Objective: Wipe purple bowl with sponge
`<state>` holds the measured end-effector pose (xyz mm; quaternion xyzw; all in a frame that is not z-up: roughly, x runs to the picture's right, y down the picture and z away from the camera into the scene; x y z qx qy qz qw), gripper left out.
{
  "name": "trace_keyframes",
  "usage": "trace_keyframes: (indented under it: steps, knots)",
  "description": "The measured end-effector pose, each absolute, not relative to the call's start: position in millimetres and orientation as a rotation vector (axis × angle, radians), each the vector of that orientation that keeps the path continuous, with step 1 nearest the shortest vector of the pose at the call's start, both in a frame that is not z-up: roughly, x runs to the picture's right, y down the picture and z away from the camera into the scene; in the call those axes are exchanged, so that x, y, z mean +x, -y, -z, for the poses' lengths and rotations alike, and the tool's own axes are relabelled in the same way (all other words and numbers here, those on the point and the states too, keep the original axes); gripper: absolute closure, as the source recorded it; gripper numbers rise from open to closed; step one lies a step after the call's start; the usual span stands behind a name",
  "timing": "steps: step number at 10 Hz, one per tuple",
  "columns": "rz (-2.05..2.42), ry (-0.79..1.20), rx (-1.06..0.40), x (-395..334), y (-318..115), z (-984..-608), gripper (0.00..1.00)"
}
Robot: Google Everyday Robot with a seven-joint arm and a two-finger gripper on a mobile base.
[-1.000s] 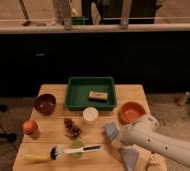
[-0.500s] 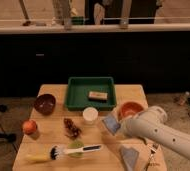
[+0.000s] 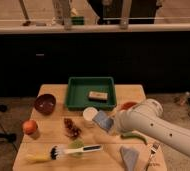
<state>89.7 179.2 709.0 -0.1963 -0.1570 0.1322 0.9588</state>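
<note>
Dark cabinets under a long counter close off the far side of the room, and in front of them stands a wooden table (image 3: pixel 53 90). We have only the one camera view to go by.

On the far half of the table lies a green tray (image 3: pixel 78 95) with a tan block (image 3: pixel 98 95) in it. The purple bowl (image 3: pixel 45 103) sits upright at the left edge, just left of the tray and with nothing touching it. An orange bowl (image 3: pixel 128 105) shows only as a sliver behind the robot's white arm (image 3: pixel 153 127), which reaches in from the near right.

The gripper is at the left end of that arm, near the middle of the table, and the arm's casing hides it from us. Its fingers are fully closed. The sponge (image 3: pixel 103 120) juts out tilted from that same end, beside a small white cup (image 3: pixel 90 113).

Over the last second the arm has risen and turned and the sponge has gone with it, staying near the middle of the table. We take this to mean the sponge is gripped and on its way.

The pick-up looks done, but the wiping has not begun. The sponge is well apart from the purple bowl, with the cup and a dark red heap (image 3: pixel 70 127) lying between them.
</note>
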Motion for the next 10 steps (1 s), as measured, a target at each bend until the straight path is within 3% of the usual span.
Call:
trace_keyframes:
  steps: [7, 10]
  knots:
    - [-0.266, 0.316, -0.394, 91, -180, -709, 1.0]
    - [-0.159, 0.314, -0.349, 70, -159, -713, 1.0]
